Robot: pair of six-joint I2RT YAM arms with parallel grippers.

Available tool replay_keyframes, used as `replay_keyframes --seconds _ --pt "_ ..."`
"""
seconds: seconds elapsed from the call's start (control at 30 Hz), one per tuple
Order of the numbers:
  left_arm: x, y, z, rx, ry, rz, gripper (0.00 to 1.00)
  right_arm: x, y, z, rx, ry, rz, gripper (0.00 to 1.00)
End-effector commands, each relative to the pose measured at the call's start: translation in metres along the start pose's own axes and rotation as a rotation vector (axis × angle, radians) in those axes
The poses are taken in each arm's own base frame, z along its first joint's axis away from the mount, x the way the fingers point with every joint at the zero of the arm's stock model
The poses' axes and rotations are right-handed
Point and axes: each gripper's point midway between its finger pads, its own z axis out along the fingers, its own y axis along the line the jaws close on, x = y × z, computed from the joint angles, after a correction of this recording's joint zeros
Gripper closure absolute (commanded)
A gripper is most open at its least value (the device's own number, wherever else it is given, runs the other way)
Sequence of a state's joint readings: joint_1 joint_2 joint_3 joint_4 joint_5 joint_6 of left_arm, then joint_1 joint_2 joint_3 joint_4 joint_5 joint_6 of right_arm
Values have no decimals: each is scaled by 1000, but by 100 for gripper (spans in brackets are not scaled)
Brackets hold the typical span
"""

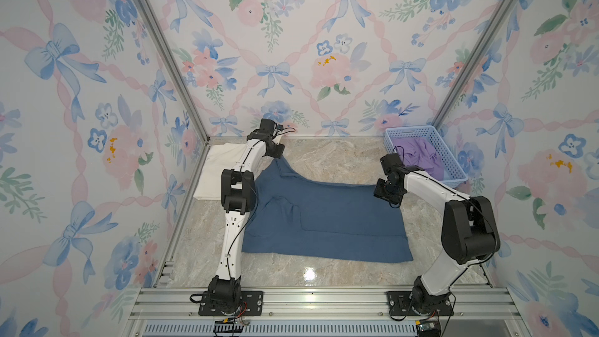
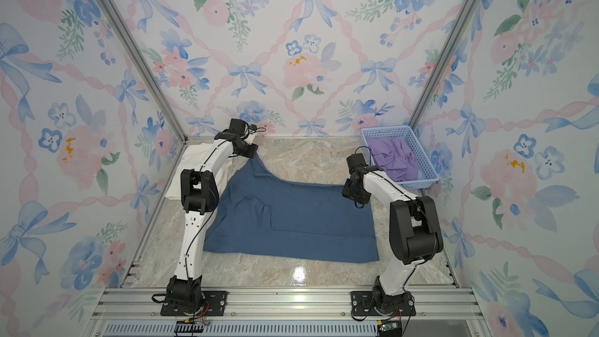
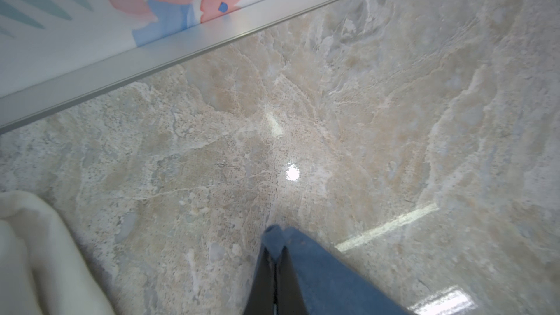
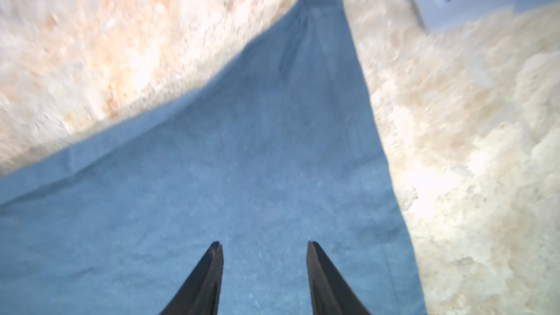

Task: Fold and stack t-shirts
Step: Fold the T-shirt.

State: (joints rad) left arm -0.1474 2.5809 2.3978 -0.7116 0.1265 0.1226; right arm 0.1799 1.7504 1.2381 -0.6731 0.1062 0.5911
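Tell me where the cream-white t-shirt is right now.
In both top views the cream-white t-shirt lies folded in the table's far left corner, partly hidden by the left arm, just left of the slate-blue t-shirt.

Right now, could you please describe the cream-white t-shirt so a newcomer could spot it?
On the marble table, look to the far left corner. The cream-white t-shirt lies folded there, partly behind the left arm. It is the only pale cloth; the blue t-shirt spreads beside it.

Blue t-shirt (image 1: 324,218) matt cloth; table (image 1: 324,157) glossy marble-look; basket (image 1: 453,170) perforated plastic.
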Motion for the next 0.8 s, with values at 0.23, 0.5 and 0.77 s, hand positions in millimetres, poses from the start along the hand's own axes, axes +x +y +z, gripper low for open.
replay_keyframes --seconds 0.23,0.5,0.77 --pt "-13 -3 -34 32 -38 -15 100 -38 -7 29 49 43 20 51" --pt "-9 -7 -40 43 -29 -11 100 -63 -13 44 72 32 55 52" --pt "-9 -9 -45 53 -32 -12 100 -82 -31 44 114 18 87 52"
